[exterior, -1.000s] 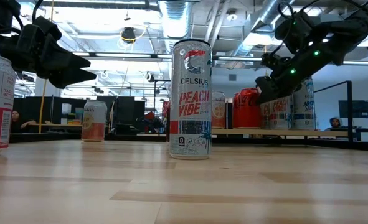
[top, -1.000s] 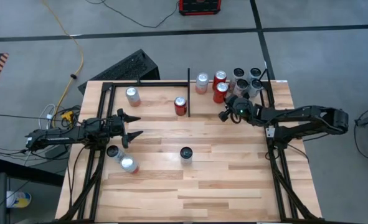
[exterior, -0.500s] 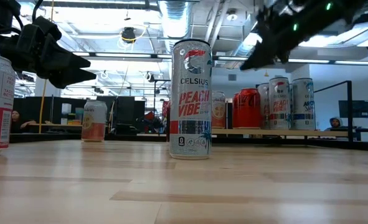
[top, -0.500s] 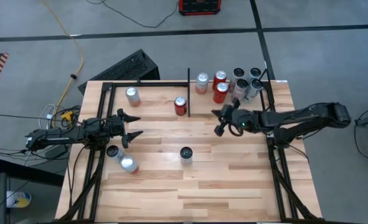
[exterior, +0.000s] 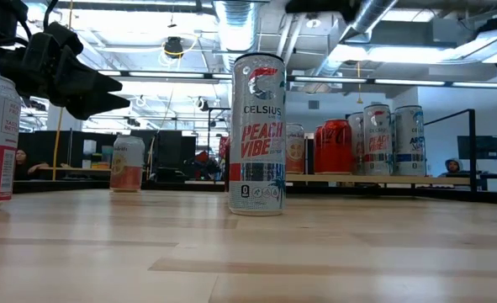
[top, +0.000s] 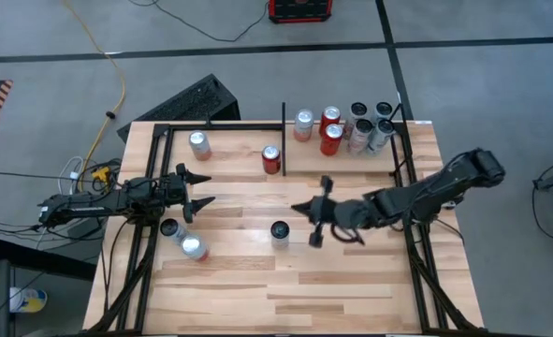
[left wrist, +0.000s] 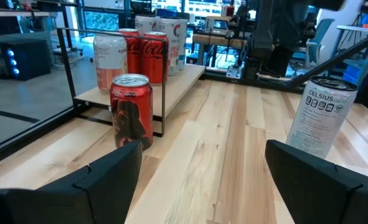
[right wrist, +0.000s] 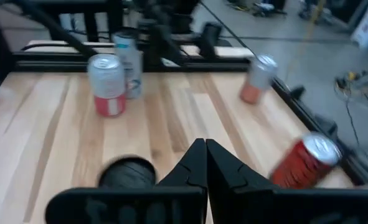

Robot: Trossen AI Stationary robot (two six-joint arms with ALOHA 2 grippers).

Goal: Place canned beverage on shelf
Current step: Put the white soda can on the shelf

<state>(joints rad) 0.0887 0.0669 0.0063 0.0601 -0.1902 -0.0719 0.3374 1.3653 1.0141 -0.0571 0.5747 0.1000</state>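
A tall Celsius can [top: 279,229] stands upright on its base at the middle of the table; it also shows in the low view [exterior: 257,135]. The shelf [top: 234,150] is the railed plank at the far side, with a black divider bar [top: 283,140]. My right gripper [top: 297,208] is shut and empty, raised above the table just right of the Celsius can, fingers pointing toward the table's left; the can's dark top shows in its wrist view [right wrist: 127,174]. My left gripper [top: 204,188] is open and empty at the table's left.
On the table stand a red can [top: 271,159] and a pale can [top: 198,143] left of the divider, and on the shelf several cans [top: 356,126] right of it. Two more cans [top: 182,239] stand near my left gripper. The table's near half is bare wood.
My right gripper has left the cans at the shelf's right end. It has gone toward the table's near and left sides to a spot beside the Celsius can, and has risen out of the low view. The cans have stayed in place.
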